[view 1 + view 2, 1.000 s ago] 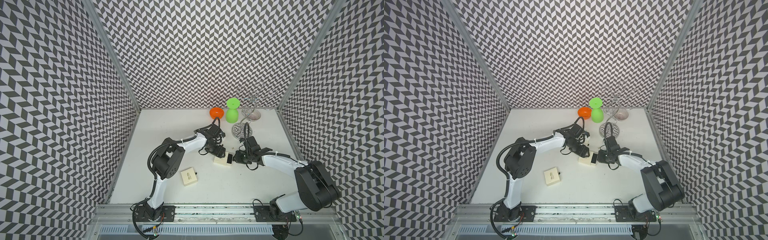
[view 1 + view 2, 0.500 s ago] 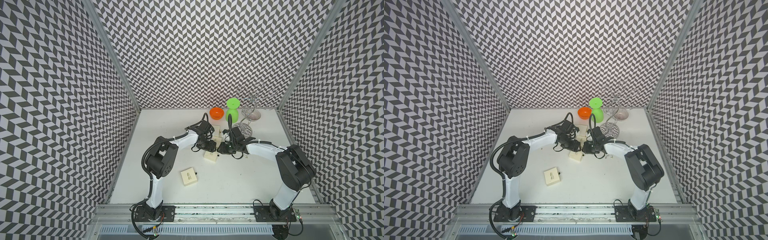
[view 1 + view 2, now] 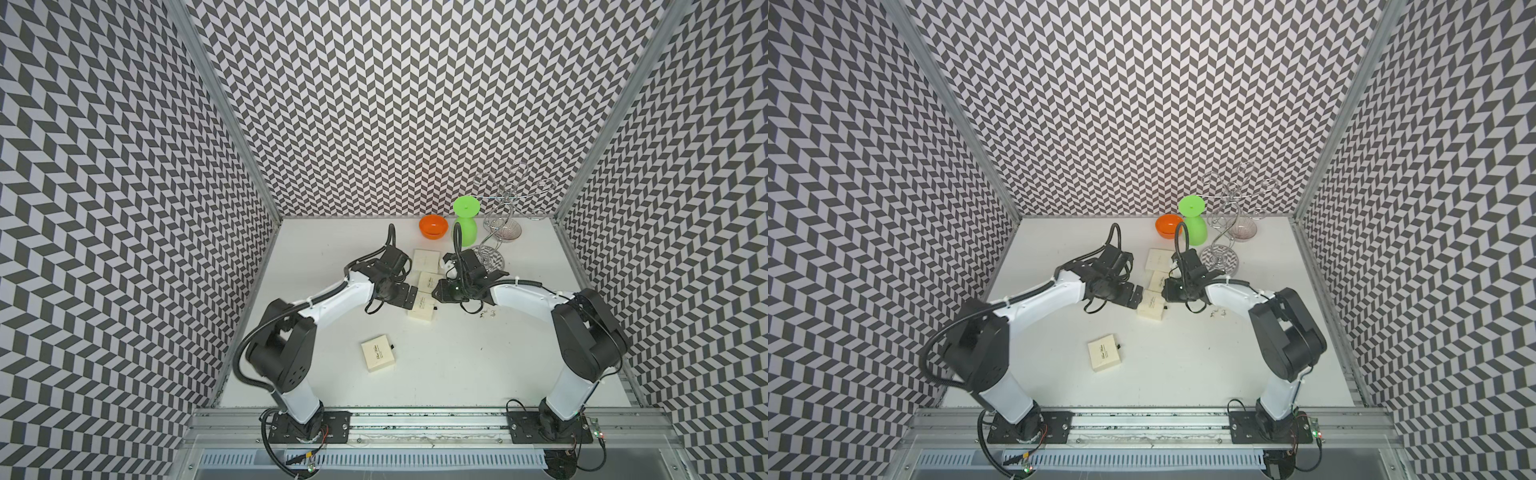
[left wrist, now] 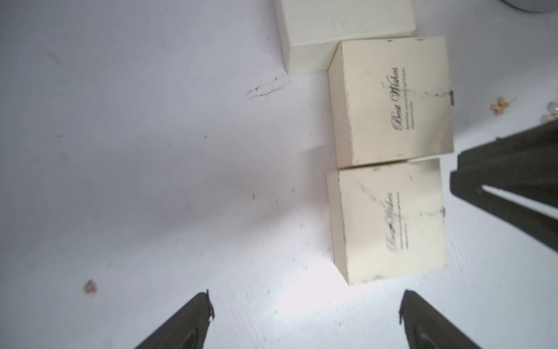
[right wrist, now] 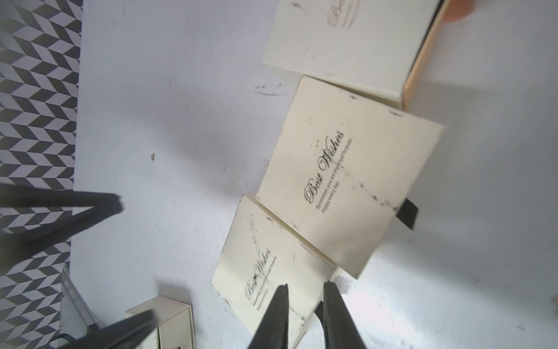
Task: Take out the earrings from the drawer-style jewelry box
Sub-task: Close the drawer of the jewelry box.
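Observation:
Three cream drawer-style jewelry boxes lie in a row in both top views; the nearest one has its drawer shut and a black pull tab showing. My left gripper stands wide open just left of this box, touching nothing. My right gripper hovers over the box's tab edge, its jaws a narrow gap apart and holding nothing. The earrings, tiny glinting specks, lie on the table under my right forearm.
A fourth cream box sits alone nearer the front. At the back stand an orange bowl, a green vase and a silver wire stand with a round base. Patterned walls close three sides.
Both grippers and the nearest box shifted left and back into line with the other boxes. My left gripper then let go of it and opened wide. The right jaws kept their narrow gap.

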You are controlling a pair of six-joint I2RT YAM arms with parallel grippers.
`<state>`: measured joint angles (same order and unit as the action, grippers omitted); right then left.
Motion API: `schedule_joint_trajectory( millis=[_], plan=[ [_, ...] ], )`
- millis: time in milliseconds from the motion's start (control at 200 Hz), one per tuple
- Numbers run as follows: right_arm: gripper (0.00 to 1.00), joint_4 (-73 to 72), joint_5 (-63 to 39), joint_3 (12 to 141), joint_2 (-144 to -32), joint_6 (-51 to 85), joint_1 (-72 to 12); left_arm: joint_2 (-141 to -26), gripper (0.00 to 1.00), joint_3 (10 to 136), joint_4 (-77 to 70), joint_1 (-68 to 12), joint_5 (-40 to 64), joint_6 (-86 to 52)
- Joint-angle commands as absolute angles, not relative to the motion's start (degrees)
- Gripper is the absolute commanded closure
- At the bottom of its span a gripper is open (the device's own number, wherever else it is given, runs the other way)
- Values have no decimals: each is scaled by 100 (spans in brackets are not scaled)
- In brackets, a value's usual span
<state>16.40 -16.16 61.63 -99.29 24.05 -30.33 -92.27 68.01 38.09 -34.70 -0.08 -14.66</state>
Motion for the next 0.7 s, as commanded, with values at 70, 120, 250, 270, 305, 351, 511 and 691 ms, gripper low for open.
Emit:
schedule_joint_trajectory(
  millis=[70,120,250,270,305,351,511,691],
  plan=[
    [77,1803,-1244,5877,-9389,2094,-3059,-8446,0,6187,4647,-3387,171,-1993],
    [77,1851,-1256,5837,-9318,2059,-3060,-8373,0,6092,4881,-3384,313,-2127],
    [77,1996,-1335,5844,-9166,2012,-3064,-7961,0,5628,5202,-3384,1009,-2585],
    [77,2016,-1336,5852,-9139,2007,-3066,-7863,0,5516,5216,-3384,1123,-2677],
    [77,2030,-1349,5854,-9101,1988,-3063,-7701,0,5346,5257,-3384,1224,-2850],
    [77,2026,-1362,5837,-9043,1964,-3059,-7500,0,5147,5351,-3384,1244,-3043],
    [77,1989,-1473,5739,-8949,1982,-3066,-6738,0,4470,5207,-3384,1559,-3636],
    [77,1817,-1581,5525,-8761,2026,-3093,-6717,0,4076,4686,-3364,2057,-3279]
  ],
)
